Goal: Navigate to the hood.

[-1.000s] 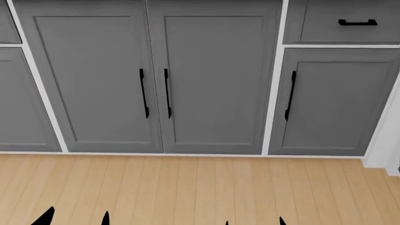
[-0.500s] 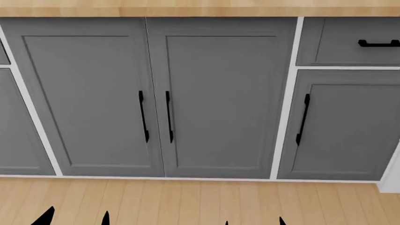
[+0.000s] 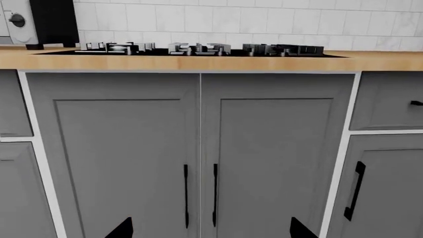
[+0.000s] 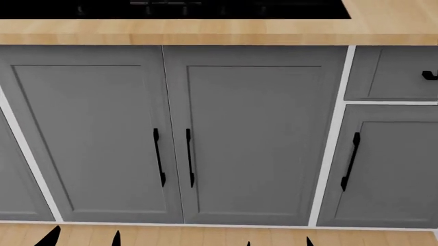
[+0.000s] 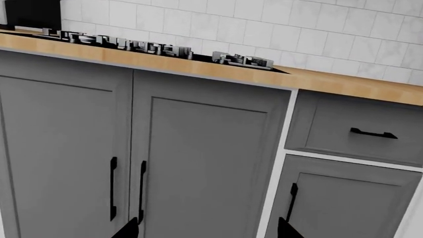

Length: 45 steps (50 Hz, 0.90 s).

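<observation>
The hood is out of view in every frame. A black cooktop (image 4: 205,7) with grey grates is set in the wooden countertop (image 4: 383,25) directly ahead; the cooktop (image 3: 198,49) also shows in the left wrist view, and the cooktop (image 5: 152,48) in the right wrist view. Only the black fingertips of my left gripper (image 4: 83,240) and right gripper (image 4: 279,243) show at the head view's lower edge. In its wrist view the left gripper (image 3: 211,233) is open with nothing between the fingers, and so is the right gripper (image 5: 208,232).
Grey double cabinet doors (image 4: 171,133) with black handles fill the space below the counter. A drawer (image 5: 357,129) and a further door lie to the right. A white tiled wall (image 3: 264,25) rises behind the cooktop. A dark appliance (image 3: 53,20) stands on the counter at the left. A strip of wooden floor (image 4: 205,236) shows.
The head view has risen: the cabinets have slid down in it, most of the floor has left the view, and the countertop and then the cooktop have come in at the top.
</observation>
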Available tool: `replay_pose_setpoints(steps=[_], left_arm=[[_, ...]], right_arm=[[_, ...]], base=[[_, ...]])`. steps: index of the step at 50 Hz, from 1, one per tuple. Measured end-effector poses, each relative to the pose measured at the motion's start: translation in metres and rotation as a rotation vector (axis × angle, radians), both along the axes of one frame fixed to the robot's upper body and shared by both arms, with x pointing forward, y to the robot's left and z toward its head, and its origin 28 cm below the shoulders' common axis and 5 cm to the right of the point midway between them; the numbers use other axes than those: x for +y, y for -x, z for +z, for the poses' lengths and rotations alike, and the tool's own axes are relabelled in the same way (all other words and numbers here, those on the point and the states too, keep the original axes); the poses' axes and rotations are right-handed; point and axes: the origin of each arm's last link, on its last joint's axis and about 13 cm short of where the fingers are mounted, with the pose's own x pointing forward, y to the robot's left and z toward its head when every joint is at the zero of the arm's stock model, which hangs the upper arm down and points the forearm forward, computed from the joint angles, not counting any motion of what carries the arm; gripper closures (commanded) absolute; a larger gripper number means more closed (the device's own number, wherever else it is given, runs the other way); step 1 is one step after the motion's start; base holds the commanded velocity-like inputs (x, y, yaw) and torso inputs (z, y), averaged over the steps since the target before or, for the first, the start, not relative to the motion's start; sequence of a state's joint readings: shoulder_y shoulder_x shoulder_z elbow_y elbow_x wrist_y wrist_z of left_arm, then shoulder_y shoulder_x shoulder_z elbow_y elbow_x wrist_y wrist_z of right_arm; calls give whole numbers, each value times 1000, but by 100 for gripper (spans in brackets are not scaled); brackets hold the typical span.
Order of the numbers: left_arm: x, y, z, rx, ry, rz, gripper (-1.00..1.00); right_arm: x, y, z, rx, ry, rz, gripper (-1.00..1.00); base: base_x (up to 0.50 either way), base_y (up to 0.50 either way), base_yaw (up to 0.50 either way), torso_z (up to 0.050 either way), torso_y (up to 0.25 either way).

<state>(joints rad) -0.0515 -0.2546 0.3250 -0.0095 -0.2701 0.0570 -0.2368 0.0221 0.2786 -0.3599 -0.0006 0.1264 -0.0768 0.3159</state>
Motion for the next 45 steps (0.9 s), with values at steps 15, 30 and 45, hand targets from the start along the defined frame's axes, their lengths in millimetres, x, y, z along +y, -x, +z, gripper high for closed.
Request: replay_pose_setpoints(steps=[15, 30, 45], left_arm=[[0, 0, 0, 0, 0, 0, -100], [0, 0, 0, 0, 0, -1, -100], [0, 0, 0, -1, 0, -1, -100]], right_arm=[[0, 0, 0, -3, -1, -1, -100], [0, 0, 0, -5, 0, -3, -100], [0, 0, 0, -5, 1, -6, -100]], base=[[-165, 446, 0, 0, 1], [-164, 411, 0, 0, 1], [-165, 378, 0, 0, 1]])
